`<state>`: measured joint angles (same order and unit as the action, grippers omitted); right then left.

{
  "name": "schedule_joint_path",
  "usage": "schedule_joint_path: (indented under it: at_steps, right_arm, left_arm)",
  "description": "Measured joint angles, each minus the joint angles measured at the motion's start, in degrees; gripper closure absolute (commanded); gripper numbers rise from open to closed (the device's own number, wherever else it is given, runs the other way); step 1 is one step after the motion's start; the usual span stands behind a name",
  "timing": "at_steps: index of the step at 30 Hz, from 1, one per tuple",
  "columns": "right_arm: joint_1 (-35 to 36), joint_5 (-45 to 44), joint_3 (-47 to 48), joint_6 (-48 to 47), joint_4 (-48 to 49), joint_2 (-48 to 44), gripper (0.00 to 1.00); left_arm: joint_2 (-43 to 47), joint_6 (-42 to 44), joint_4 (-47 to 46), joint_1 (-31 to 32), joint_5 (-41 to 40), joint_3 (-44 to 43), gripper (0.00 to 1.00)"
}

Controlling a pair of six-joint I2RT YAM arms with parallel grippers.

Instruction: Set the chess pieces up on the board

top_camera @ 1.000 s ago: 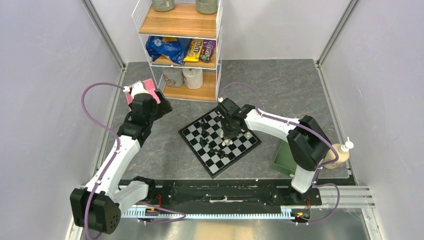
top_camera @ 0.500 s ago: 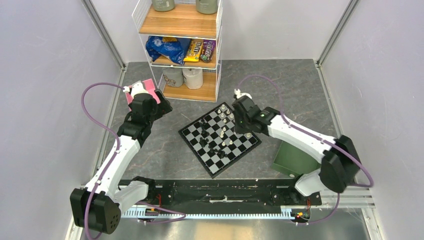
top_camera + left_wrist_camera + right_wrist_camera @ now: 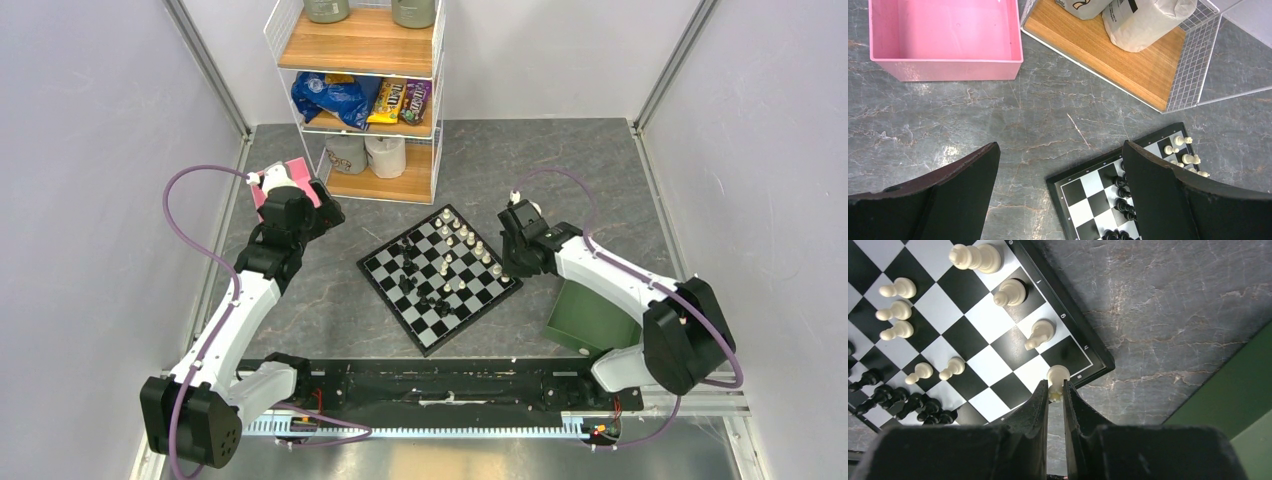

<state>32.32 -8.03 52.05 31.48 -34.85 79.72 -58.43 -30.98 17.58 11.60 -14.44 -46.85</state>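
The chessboard (image 3: 440, 277) lies turned like a diamond at the table's middle. Cream pieces (image 3: 470, 240) stand along its right side and black pieces (image 3: 407, 270) cluster toward its left and centre. My right gripper (image 3: 1056, 390) is shut on a cream rook (image 3: 1057, 377) and holds it over the board's right corner square; the same gripper shows in the top view (image 3: 508, 262). Several cream pieces (image 3: 1008, 293) stand on the edge squares beside it. My left gripper (image 3: 1060, 170) is open and empty, above bare table left of the board (image 3: 1088, 192).
A pink box (image 3: 945, 40) sits at the far left by the left gripper. A wire shelf unit (image 3: 362, 90) with wooden shelves stands behind the board. A green tray (image 3: 590, 318) lies right of the board.
My right gripper has moved from the board's middle to its right corner, carrying the cream rook. The left arm has not moved.
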Motion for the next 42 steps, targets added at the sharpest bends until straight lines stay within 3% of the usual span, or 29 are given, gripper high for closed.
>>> schedule_joint_path:
  at_steps: [15, 23, 26, 30, 36, 42]
  right_arm:
    - [-0.3, -1.2, -0.9, 0.0, 2.8, 4.0, 0.76]
    - [-0.3, -1.7, -1.0, 0.0, 3.0, 4.0, 0.68]
    - [-0.3, -1.7, -1.0, 0.0, 2.8, 4.0, 0.6]
    - [-0.3, -1.7, -0.7, -0.9, 1.2, 1.6, 0.52]
    - [-0.2, 1.0, 4.3, -3.1, -0.3, -4.6, 0.52]
    - [6.6, 4.3, 6.1, -2.7, 1.1, -2.0, 0.51]
  left_arm:
    - [0.5, 0.0, 0.0, 0.0, 0.0, 0.0, 0.01]
    - [0.5, 0.0, 0.0, 0.0, 0.0, 0.0, 0.01]
    - [0.5, 0.0, 0.0, 0.0, 0.0, 0.0, 0.01]
    - [0.5, 0.0, 0.0, 0.0, 0.0, 0.0, 0.01]
    - [0.5, 0.0, -0.1, 0.0, 0.1, 0.2, 0.01]
    - [0.4, 0.0, -0.2, 0.0, 0.6, 0.2, 0.01]
